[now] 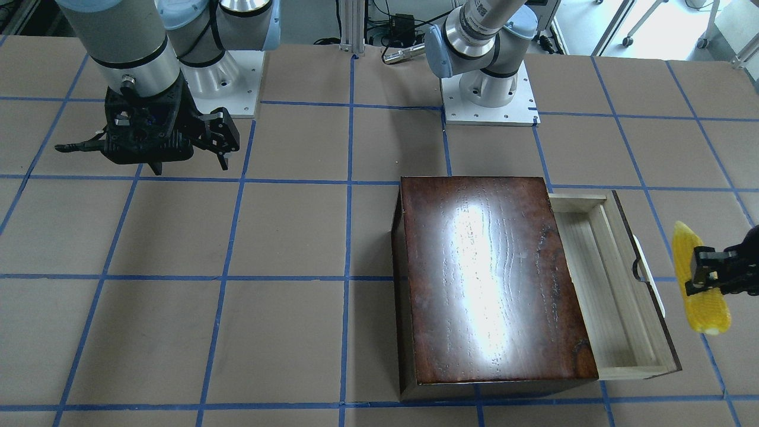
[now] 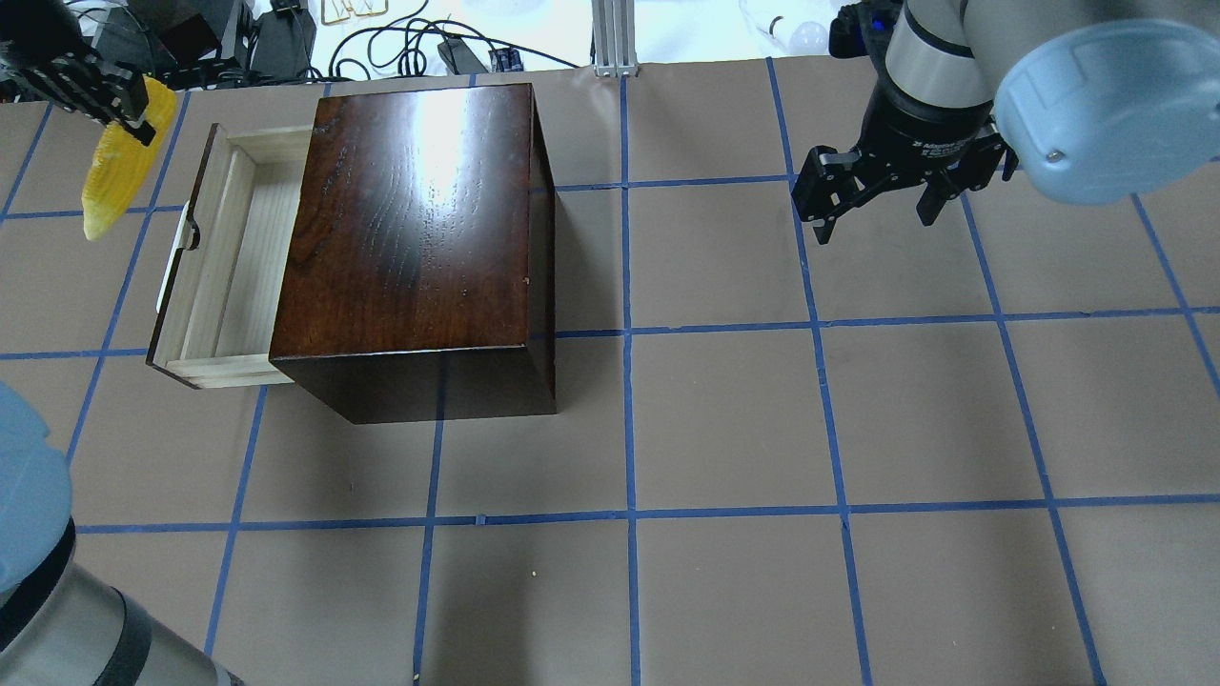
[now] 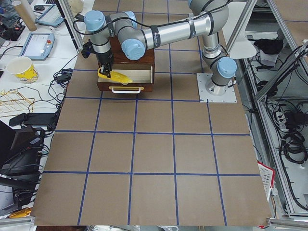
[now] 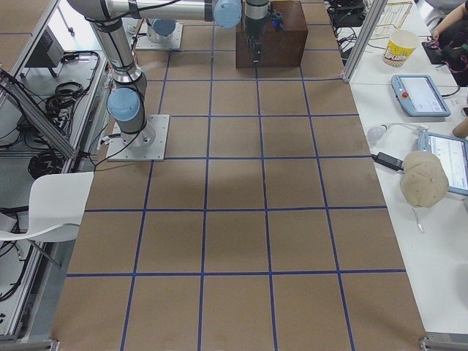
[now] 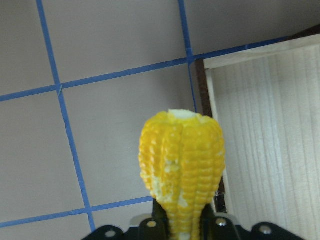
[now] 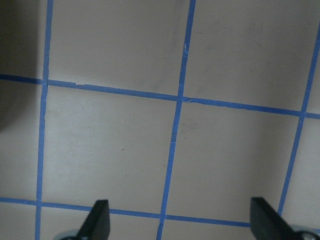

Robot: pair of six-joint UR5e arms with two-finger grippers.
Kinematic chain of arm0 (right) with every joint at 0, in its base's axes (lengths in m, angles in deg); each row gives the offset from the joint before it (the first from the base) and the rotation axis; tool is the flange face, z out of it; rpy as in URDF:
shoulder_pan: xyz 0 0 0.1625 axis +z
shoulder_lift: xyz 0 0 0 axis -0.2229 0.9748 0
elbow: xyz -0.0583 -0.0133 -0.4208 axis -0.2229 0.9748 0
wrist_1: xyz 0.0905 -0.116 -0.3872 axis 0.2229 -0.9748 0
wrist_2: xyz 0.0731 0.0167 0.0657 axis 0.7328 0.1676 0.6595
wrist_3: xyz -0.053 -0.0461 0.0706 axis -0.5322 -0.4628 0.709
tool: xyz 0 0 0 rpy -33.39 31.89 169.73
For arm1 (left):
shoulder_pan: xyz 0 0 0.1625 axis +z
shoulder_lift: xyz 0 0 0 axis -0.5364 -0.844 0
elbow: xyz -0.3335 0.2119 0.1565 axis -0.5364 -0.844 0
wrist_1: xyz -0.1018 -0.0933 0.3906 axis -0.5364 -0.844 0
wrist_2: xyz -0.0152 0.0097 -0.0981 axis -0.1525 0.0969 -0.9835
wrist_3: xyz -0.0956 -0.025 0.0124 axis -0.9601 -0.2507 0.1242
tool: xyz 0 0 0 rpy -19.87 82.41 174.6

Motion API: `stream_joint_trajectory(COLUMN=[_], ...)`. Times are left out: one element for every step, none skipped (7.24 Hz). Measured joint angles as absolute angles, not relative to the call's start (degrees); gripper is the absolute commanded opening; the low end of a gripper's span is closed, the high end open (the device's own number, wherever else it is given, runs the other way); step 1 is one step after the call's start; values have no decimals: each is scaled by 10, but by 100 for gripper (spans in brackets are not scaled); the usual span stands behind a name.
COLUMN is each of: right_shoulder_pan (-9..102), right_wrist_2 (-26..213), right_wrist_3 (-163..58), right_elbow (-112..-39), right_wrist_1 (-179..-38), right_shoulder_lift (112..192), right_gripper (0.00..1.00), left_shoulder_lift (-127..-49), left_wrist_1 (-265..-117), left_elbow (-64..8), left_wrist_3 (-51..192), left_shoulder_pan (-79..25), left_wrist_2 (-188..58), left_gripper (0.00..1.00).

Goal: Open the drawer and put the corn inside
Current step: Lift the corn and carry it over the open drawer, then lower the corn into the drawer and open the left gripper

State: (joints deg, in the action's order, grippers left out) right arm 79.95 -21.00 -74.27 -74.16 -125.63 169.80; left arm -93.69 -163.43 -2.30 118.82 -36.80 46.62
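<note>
The drawer (image 1: 599,279) is pulled out of the dark reddish-brown box (image 1: 492,279), and its pale wood tray is empty. It also shows in the overhead view (image 2: 224,257), left of the box (image 2: 419,219). My left gripper (image 1: 702,270) is shut on the yellow corn (image 1: 705,314) and holds it above the table, just outside the drawer's white handle (image 1: 649,279). The left wrist view shows the corn (image 5: 182,160) beside the tray's edge (image 5: 265,150). My right gripper (image 2: 877,224) is open and empty, high over the table far from the box.
Both arm bases (image 1: 489,95) stand on white plates at the robot's side of the table. Blue tape lines divide the brown tabletop into squares. Cables (image 2: 381,38) and an aluminium post (image 2: 610,38) lie beyond the far edge.
</note>
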Motion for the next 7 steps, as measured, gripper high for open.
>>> stream_joint_trajectory(right_shoulder_pan=[799,799,800,800,800,800,800], right_wrist_2=[-210,-210,-210,-210,-210,-210,-210], right_wrist_3=[-743,-743,-743,-743,-743,-743,-743], right_elbow=[-742,-742,-742,-742,-742,-742,-742], right_wrist_1=[-1256,-1256,-1256,-1256,-1256,-1256,-1256], right_shoulder_lift=[1698,1698,1698,1698,1698,1698,1698], right_gripper=[100,100,100,100,100,100,100], left_shoulder_lift=[-939,-943,-946,-948,-949,-950,-952], left_wrist_1=[-1640,-1643,-1643,-1641,-1639,-1636,-1629], left_elbow=[-27,-37,-50,-62,-73,-84,-100], left_wrist_3=[1169,1146,1120,1100,1091,1085,1079], left_shoulder_pan=[-385,-395,-401,-402,-402,-402,-401], left_wrist_2=[465,464,462,454,441,433,430], left_gripper=[0,0,0,2,3,3,6])
